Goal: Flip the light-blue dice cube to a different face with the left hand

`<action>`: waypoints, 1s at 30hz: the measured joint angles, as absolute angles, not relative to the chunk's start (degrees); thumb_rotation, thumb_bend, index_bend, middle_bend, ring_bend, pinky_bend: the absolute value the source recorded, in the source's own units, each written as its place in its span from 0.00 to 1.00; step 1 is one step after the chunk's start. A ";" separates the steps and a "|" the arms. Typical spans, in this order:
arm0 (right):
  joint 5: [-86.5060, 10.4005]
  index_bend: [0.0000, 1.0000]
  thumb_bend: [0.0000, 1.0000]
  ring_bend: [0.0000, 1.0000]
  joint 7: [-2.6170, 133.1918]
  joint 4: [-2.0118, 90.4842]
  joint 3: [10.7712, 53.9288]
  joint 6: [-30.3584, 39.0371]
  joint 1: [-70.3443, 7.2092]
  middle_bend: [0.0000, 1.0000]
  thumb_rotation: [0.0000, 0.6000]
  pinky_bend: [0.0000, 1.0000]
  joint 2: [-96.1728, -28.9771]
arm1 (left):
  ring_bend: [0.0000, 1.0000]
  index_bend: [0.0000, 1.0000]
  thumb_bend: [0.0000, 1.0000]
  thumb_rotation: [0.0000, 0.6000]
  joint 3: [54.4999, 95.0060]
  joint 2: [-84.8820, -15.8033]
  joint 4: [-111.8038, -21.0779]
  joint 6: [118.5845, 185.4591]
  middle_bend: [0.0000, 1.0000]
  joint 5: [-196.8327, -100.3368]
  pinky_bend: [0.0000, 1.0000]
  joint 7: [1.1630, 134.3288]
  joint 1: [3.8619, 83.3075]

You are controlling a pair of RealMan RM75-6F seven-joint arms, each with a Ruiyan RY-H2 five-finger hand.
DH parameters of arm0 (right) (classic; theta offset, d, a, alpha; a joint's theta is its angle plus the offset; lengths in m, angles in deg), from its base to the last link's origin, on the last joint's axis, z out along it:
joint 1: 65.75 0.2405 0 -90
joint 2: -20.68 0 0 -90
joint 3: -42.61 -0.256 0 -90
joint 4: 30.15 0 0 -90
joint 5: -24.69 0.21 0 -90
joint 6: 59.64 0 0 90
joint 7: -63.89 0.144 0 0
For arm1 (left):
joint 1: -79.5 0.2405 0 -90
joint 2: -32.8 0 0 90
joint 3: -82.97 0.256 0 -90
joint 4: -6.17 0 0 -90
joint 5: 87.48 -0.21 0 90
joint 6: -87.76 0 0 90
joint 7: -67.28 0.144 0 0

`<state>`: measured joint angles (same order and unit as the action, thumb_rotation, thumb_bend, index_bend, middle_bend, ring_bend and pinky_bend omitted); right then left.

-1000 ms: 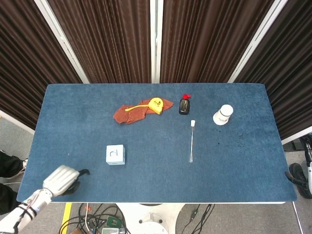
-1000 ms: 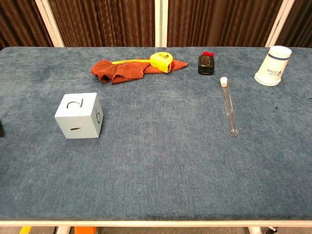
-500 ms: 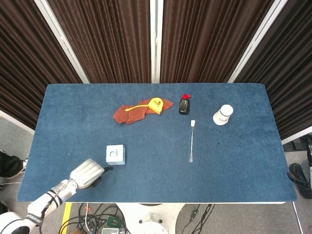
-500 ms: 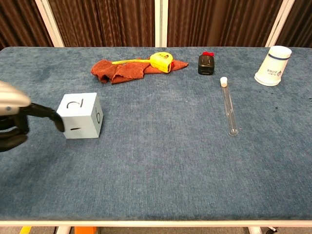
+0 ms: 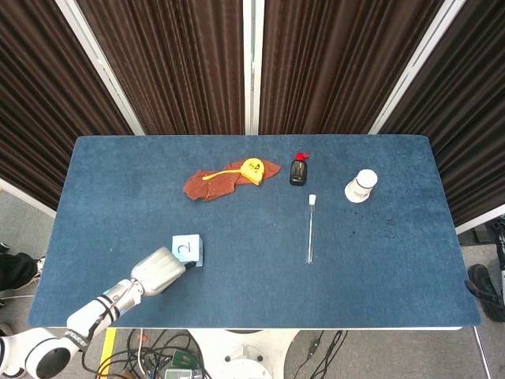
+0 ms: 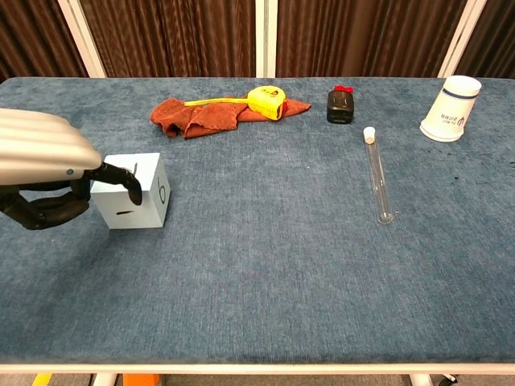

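Progress looks early: light-blue dice cube (image 5: 188,249) sits flat on the blue felt-like table (image 5: 394,276) near the front-left, a "2" facing up in the head view, so by my reading the flip itself is all yet to do. Left hand (image 6: 48,173) is at the cube's near-left corner, its dark fingertips (image 6: 129,182) over the top-left edge; whether they truly touch or grip I cannot tell, and nothing is lifted. Right hand appears only at the far right edge of the head view. Cube is matte, sharp-edged, with dark numerals on each visible face; probably light and easy to tip. Hand has a pale glossy shell over black fingers. Further back lie a crumpled rust-coloured cloth (image 6: 193,115) with a yellow tape measure (image 6: 266,101) resting on it, and a slim clear test tube (image 5: 310,229).
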<state>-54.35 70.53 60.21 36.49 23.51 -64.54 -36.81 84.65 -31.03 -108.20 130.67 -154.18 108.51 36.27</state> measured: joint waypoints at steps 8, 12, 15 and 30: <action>-53.67 0.00 0.07 0.00 71.23 59.70 36.52 22.59 -64.44 0.00 1.00 0.00 -36.74 | 0.86 0.20 0.63 1.00 85.10 -31.54 -108.55 130.38 0.80 -148.64 0.89 112.49 31.35; -53.66 0.00 0.07 0.00 71.34 59.60 36.50 22.63 -64.46 0.00 1.00 0.00 -36.75 | 0.86 0.20 0.63 1.00 85.28 -32.07 -108.19 130.27 0.80 -147.10 0.89 113.40 29.53; -53.56 0.00 0.07 0.00 71.47 59.43 36.47 22.61 -64.48 0.00 1.00 0.00 -36.76 | 0.86 0.20 0.63 1.00 85.46 -32.60 -107.78 130.48 0.81 -146.23 0.89 113.98 28.31; -53.45 0.00 0.07 0.00 71.77 58.94 36.48 22.39 -64.47 0.00 1.00 0.00 -36.91 | 0.88 0.20 0.64 1.00 85.93 -34.20 -104.82 131.10 0.81 -140.34 0.90 115.80 22.37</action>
